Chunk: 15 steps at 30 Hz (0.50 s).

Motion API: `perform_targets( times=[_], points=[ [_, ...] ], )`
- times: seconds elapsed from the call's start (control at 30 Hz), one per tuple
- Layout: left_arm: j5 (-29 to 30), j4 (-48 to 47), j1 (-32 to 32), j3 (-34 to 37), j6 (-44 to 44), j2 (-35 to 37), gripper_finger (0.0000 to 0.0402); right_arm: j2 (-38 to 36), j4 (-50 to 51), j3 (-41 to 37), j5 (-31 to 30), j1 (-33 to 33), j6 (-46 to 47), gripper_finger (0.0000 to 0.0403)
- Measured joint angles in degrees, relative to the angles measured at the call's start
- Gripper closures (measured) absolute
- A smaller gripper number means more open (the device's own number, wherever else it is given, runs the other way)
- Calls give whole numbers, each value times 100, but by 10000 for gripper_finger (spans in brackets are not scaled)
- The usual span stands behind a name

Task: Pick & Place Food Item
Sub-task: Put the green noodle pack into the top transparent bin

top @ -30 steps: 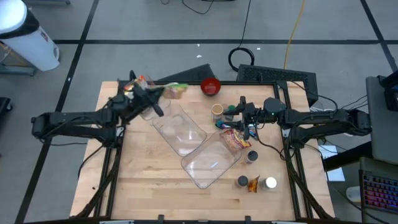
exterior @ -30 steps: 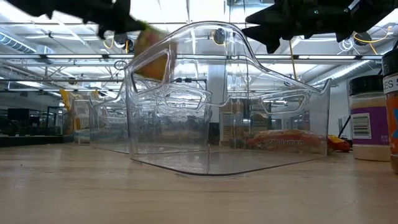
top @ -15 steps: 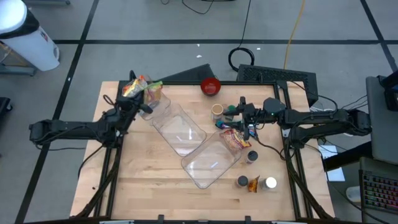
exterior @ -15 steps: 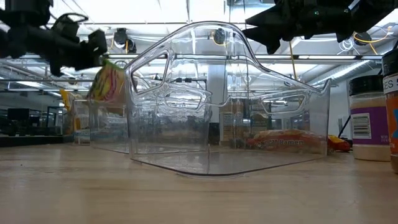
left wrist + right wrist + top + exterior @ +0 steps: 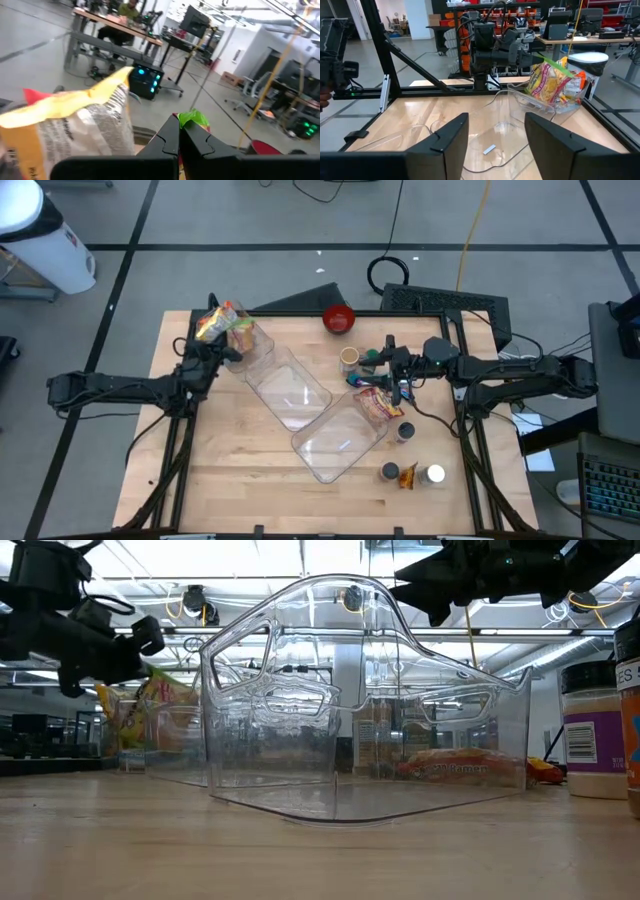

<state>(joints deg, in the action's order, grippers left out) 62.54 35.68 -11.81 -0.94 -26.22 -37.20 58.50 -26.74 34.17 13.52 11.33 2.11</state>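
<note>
A snack bag with a green top edge stands in the far-left end of a clear bin. An orange-and-yellow bag is beside it. My left gripper is level at that end of the bin, shut at the green edge. A second clear bin lies toward the near right, with a ramen packet at its far-right end. My right gripper hovers open above the ramen packet with nothing between its fingers. My left gripper pinches the bag's green top edge at its fingertips, coming in level from the table's left side. My own fingers hide how much of the edge is between them. The bag's lower part stands inside the clear bin.
A red bowl and a small jar stand at the far side. Spice jars stand near the right front, one showing at the low view's right edge. Bare wood lies along the near edge.
My left gripper has come down and toward the table's left edge, its wrist rolling, and stays shut. The snack bag went with it, from hanging above the bin down into the bin's far-left end. My right arm has kept still.
</note>
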Motion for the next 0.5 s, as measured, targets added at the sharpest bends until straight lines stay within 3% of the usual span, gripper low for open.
perform_targets(
  times=[0.27, 0.5],
  points=[
    [801, -262, 0, -1, 55, -29, 400, 0, 5, 0, 2, -1, 19, 222],
    [1100, -460, -4, -1, 40, -29, 399, 0, 8, 0, 2, -2, 20, 223]
  ],
)
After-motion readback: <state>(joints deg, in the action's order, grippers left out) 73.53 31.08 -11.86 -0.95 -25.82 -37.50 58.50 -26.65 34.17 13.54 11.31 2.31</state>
